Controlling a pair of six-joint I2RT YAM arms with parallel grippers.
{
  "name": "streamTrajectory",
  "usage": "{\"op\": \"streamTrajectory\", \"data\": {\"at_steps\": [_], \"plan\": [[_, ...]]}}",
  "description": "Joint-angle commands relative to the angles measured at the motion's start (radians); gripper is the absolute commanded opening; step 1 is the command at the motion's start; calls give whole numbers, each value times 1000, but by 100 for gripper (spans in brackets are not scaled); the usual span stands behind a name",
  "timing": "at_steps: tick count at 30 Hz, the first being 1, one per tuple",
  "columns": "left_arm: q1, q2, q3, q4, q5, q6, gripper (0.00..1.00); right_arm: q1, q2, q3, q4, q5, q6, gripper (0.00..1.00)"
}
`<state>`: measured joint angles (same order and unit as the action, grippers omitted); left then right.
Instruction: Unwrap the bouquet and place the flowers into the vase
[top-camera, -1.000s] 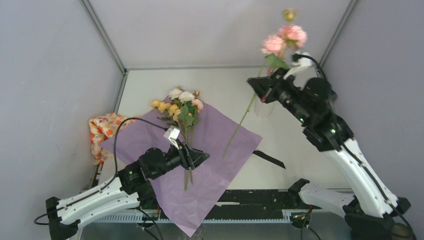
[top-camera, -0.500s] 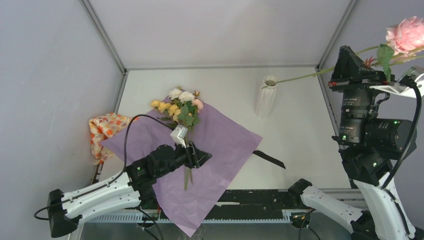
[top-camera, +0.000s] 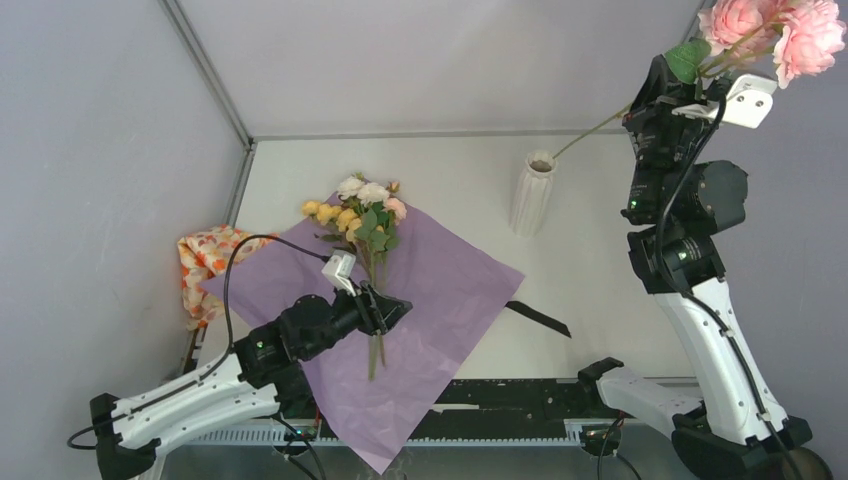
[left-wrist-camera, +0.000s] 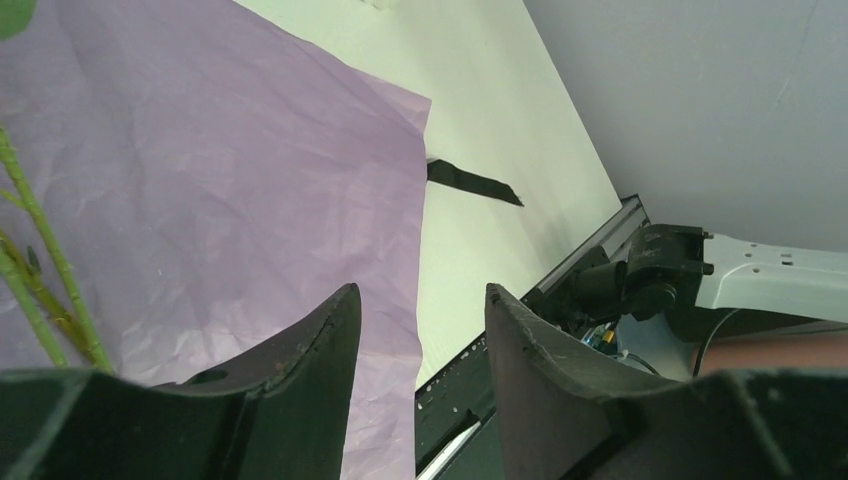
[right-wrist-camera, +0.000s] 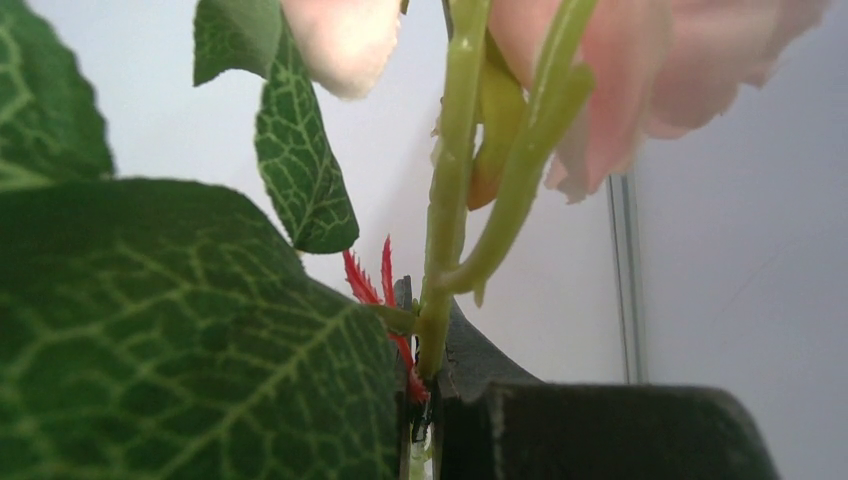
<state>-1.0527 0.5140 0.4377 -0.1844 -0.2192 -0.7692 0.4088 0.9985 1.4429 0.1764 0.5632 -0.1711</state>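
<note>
The bouquet lies unwrapped: cream, yellow and pink flowers (top-camera: 358, 212) rest on a flat lilac paper sheet (top-camera: 450, 285). My left gripper (top-camera: 397, 308) hovers open above their green stems (left-wrist-camera: 45, 265), with nothing between its fingers (left-wrist-camera: 325, 330). My right gripper (top-camera: 690, 88) is raised high at the right, shut on the stem (right-wrist-camera: 445, 210) of a pink rose spray (top-camera: 770, 25). That long stem slants down and its lower end meets the mouth of the ribbed white vase (top-camera: 531, 195). In the right wrist view, leaves (right-wrist-camera: 150, 330) hide the left finger.
A black ribbon (top-camera: 537, 318) lies on the table right of the paper. An orange floral cloth (top-camera: 205, 262) is bunched against the left wall. Grey walls enclose the table on three sides.
My right arm has swung up and to the right with the pink roses, and the stem's lower end has come to the vase mouth. The left gripper has barely shifted.
</note>
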Motion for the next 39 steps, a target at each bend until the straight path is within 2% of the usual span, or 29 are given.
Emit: {"op": "streamTrajectory", "data": {"at_steps": [1, 9, 35, 39], "plan": [[-3, -38, 24, -19, -54, 5, 54, -73, -1, 11, -14, -93, 112, 0], [-3, -37, 28, -29, -75, 16, 54, -168, 17, -53, -48, -193, 253, 0], [-3, 4, 26, -18, -95, 8, 55, -169, 148, -294, -69, -181, 320, 0], [-2, 14, 20, -5, -94, 2, 55, -169, 159, -294, -90, -178, 303, 10]]}}
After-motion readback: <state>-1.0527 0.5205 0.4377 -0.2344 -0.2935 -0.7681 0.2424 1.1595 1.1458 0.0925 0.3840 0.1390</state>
